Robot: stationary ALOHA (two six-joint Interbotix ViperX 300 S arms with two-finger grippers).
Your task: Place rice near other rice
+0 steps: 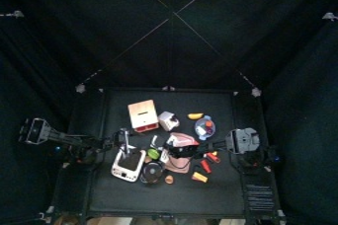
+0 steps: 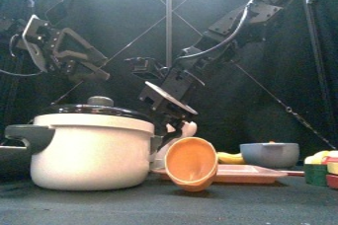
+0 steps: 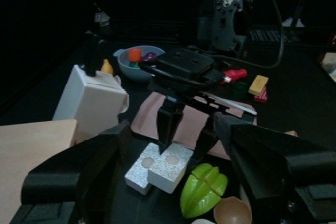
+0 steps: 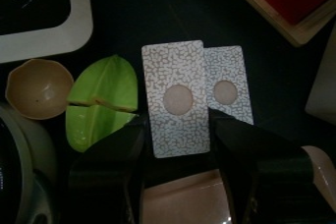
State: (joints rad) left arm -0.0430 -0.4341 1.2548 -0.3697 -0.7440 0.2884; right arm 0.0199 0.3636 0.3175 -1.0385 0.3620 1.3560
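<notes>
Two white speckled rice packets with round windows lie flat side by side, the larger [image 4: 175,98] touching the smaller [image 4: 226,85]. They also show in the left wrist view [image 3: 155,165]. My right gripper [image 4: 184,130] hangs just above them, jaws around the larger one; it is seen from the side in the left wrist view [image 3: 171,122]. My left gripper [image 3: 178,149] is open and empty, a little way back from the packets and facing them.
A green star fruit [image 4: 102,98] and an orange cup [image 4: 37,85] lie beside the packets. A white pot [image 2: 93,145], a pink tray [image 2: 244,175], a blue bowl [image 2: 268,153], a white jug [image 3: 92,95] and an orange box [image 1: 141,112] crowd the table.
</notes>
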